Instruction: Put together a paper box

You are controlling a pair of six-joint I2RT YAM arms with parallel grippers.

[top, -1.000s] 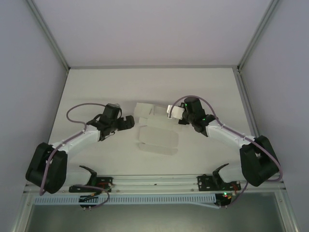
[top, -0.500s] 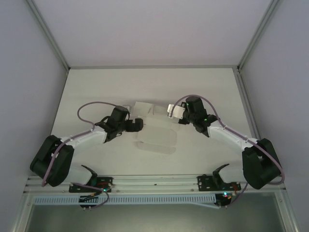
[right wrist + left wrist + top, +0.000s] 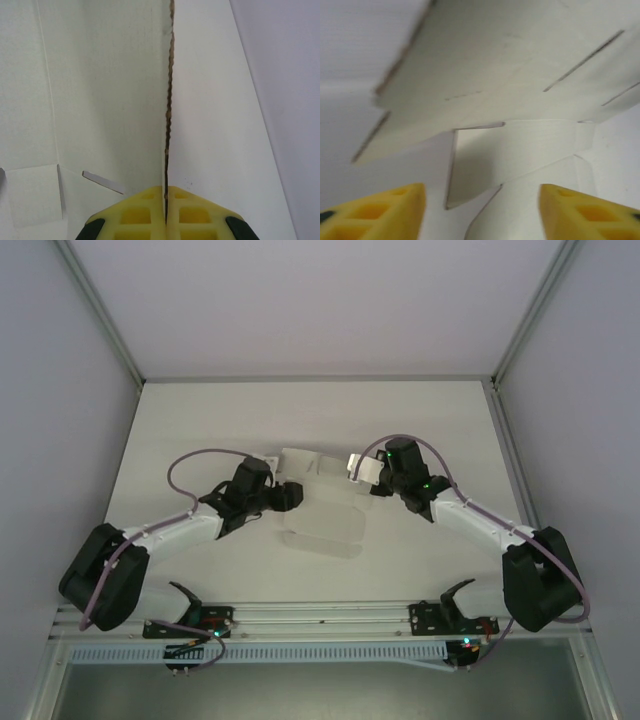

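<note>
While the right gripper pinches a raised edge of the paper box on the table, the left gripper faces its left flaps, jaws parted. Blur leaves it unclear whether they touch cardboard.

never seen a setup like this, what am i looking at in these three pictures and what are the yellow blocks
This is a robot with a left arm and a right arm bolted to the near edge of a white table. The wide picture looks down from above and behind them. The other two pictures come from a small camera on each wrist, and the yellow blocks are that arm's own fingers. Between the arms lies a white cardboard sheet, cut with flaps and creases and partly folded up, meant to become a box. The right gripper is pinched shut on one raised edge of it. The left gripper is open, close to the sheet but gripping nothing.
</note>
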